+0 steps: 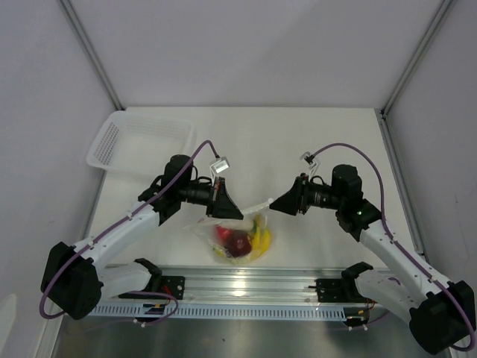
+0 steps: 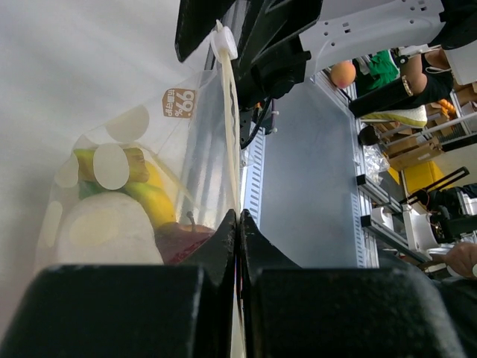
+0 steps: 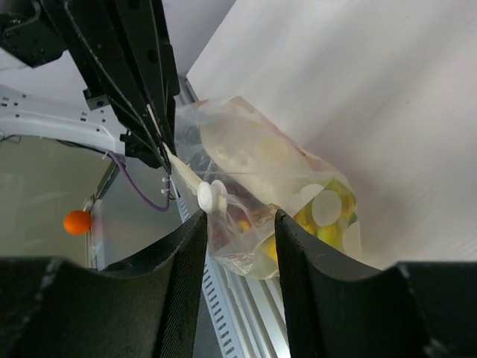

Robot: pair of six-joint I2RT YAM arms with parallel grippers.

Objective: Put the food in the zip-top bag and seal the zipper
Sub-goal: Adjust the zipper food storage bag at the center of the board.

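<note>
Left gripper (image 2: 237, 220) clamps the zipper (image 2: 230, 127) end; right gripper (image 3: 240, 224) gapes, slider (image 3: 212, 195) just ahead of its jaws. Food (image 1: 240, 240) sits in the bag (image 3: 298, 168); sealing calls for nipping the slider.

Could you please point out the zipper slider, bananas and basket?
zipper slider (image 3: 212, 196), right wrist view, round white knob.
bananas (image 1: 261, 236), top view, yellow middle.
basket (image 1: 110, 143), top view, left mesh wall.

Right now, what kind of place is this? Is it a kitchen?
Probably a robot lab, not a kitchen. A left arm and right arm are bolted to a metal rail on a white table, plain white panels wall it in, and the food in the zip-top bag looks like toys.
</note>
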